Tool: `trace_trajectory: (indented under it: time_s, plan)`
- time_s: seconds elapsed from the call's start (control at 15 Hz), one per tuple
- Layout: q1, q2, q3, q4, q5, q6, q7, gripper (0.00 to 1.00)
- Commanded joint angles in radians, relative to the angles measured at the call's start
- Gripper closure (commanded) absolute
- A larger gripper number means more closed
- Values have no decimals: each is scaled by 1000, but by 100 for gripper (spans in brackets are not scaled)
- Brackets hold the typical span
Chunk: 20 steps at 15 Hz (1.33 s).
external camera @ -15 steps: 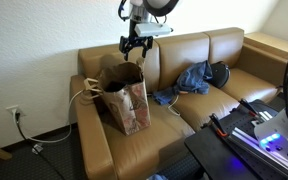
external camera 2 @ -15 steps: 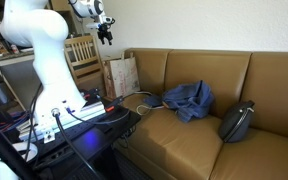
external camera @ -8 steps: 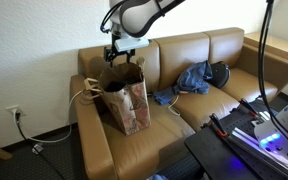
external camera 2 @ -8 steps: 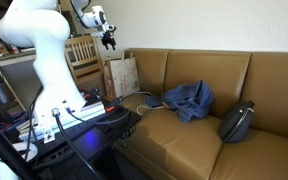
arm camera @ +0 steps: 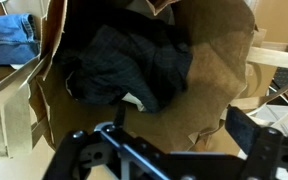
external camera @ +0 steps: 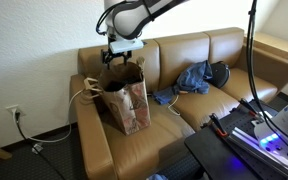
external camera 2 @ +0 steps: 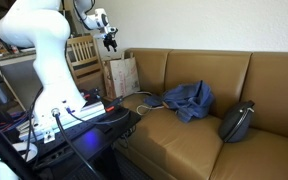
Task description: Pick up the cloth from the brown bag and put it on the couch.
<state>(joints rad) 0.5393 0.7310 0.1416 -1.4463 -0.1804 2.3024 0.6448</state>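
Wall socket: a white plate (external camera: 14, 113) is seen at the lower left of an exterior view, with a dark cable trailing from it along the floor.
Brown paper bag: an upright bag with pale flat paper handles (external camera: 126, 100) is stood on the leftmost seat of the couch; in an exterior view it is shown at centre left against the armrest (external camera 2: 122, 75).
Dark cloth: a crumpled, dark checked fabric (arm camera: 134, 65) is seen lying inside the bag, in the upper middle of the wrist view.
Gripper: the black two-fingered gripper (external camera: 121, 55) (external camera 2: 111, 42) is held just above the bag's mouth, clear of the cloth.
Fingers: they are spread wide apart along the bottom edge of the wrist view (arm camera: 256, 135), with nothing between them.
Couch: a tan leather three-seater (external camera: 234, 50) is set against the white wall.
Blue denim garment: a bundled piece (external camera: 192, 80) is laid on the middle seat, close to the bag.
Black pouch: a dark rounded item (external camera: 220, 72) is placed just right of the denim.
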Motion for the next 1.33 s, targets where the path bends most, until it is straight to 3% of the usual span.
trace_trajectory:
  time_s: [0.0,0.27,0.87,1.27]
  plan:
    - [20,56,-56,3,-13,25,16,0]
    - [32,134,-96,21,-19,80,17,0]
    - [42,265,-72,80,44,126,-26,0]
    - [119,259,-139,76,8,180,21,0]
